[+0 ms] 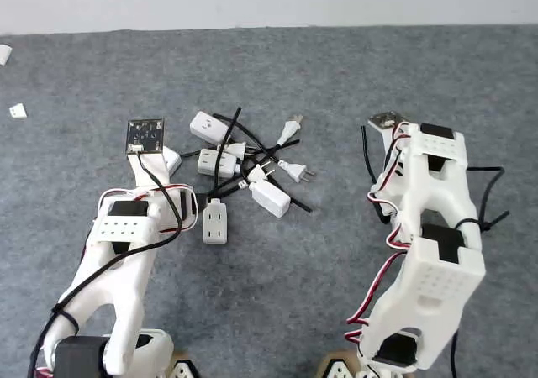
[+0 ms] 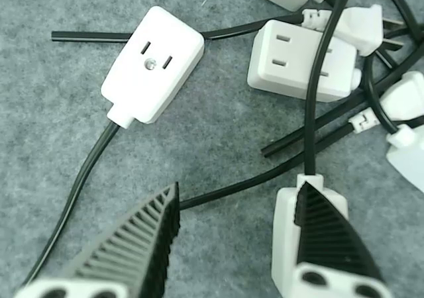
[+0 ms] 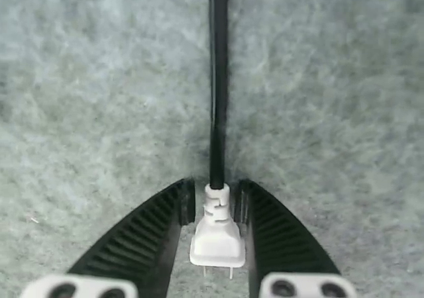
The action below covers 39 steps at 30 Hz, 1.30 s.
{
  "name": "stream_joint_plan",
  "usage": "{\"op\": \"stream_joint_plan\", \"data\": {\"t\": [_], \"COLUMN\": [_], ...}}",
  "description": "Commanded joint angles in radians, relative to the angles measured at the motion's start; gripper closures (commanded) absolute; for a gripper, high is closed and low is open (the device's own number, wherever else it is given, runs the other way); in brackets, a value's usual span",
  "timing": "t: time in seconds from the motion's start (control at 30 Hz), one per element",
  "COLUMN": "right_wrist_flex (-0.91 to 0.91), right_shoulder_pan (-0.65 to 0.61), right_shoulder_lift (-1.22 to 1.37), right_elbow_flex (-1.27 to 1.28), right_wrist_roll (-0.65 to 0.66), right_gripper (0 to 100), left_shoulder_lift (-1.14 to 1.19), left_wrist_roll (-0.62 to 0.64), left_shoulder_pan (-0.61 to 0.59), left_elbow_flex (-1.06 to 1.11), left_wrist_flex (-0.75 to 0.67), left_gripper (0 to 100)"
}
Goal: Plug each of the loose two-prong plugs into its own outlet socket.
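My left gripper [image 2: 238, 191] hangs open low over the carpet beside the tangle, and a black cord [image 2: 232, 185] crosses the gap between its fingers. One finger [image 2: 324, 235] overlaps a white outlet socket [image 2: 286, 225] [image 1: 215, 223]. Two more sockets [image 2: 152, 63] [image 2: 298, 59] lie just beyond. Loose white plugs [image 2: 364, 26] [image 1: 294, 170] [image 1: 290, 130] lie among the cords. My right gripper [image 3: 215, 191] is part open around a white two-prong plug [image 3: 217, 235], prongs toward the wrist. Its black cord [image 3: 218, 79] runs straight away. In the high view that cord [image 1: 367, 155] shows beside the right arm [image 1: 429, 193], apart from the pile.
Another socket [image 1: 206, 126] and a white block [image 1: 271, 197] lie in the pile, with black cords crossing over them. Open grey carpet [image 1: 336, 252] lies between the arms. Small white bits [image 1: 17, 110] sit at the far left.
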Motion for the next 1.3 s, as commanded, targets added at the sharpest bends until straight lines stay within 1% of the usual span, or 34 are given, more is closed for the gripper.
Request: {"op": "stream_joint_plan", "data": {"t": [0.0,0.23,0.47,0.57,0.8,0.93,1.27], "right_wrist_flex": [0.019,-0.018,-0.216,-0.252,-0.252,-0.255,-0.148], "right_shoulder_pan": [-0.030,-0.027,-0.027,-0.025,-0.025,-0.024,-0.008], "right_shoulder_lift": [-0.041,-0.050,-0.179,-0.217,-0.216,-0.183,-0.087], "right_elbow_flex": [-0.029,-0.003,0.198,0.244,0.249,0.239,0.110], "right_wrist_roll": [0.006,0.009,0.003,-0.018,-0.018,-0.017,-0.028], "right_gripper": [88.7,88.7,88.7,88.7,89.0,97.2,98.8], "left_shoulder_lift": [-0.021,-0.021,-0.021,-0.023,-0.023,-0.023,-0.023], "left_wrist_roll": [-0.015,-0.015,-0.051,-0.051,-0.051,-0.051,-0.054], "left_shoulder_pan": [-0.005,-0.003,-0.002,-0.002,-0.002,-0.003,-0.002], "left_elbow_flex": [-0.013,-0.013,-0.013,-0.013,-0.013,-0.013,-0.012], "left_wrist_flex": [-0.009,-0.009,-0.009,-0.009,-0.009,-0.009,-0.008], "left_gripper": [74,74,74,74,74,74,74]}}
